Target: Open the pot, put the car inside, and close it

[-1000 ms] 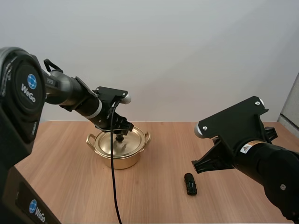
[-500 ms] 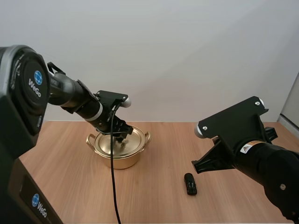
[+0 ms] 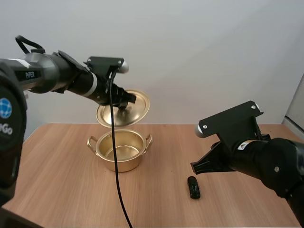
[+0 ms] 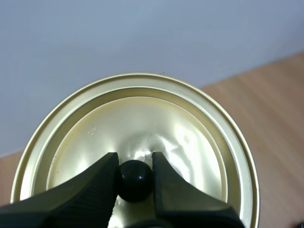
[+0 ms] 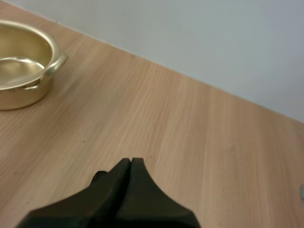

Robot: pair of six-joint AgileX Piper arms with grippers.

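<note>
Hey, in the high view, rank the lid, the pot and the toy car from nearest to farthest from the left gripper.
Measured from the left gripper:
1. lid: pinched by its knob in the gripper, held up in the air.
2. pot: open, standing on the table just below the lid.
3. car: lying on the table, far off to the right.

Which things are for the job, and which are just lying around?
For the job:
pot, open on the table
lid, held above the pot by its knob in the left fingers
little black car, on the table apart from the pot

Just lying around:
only the table itself
</note>
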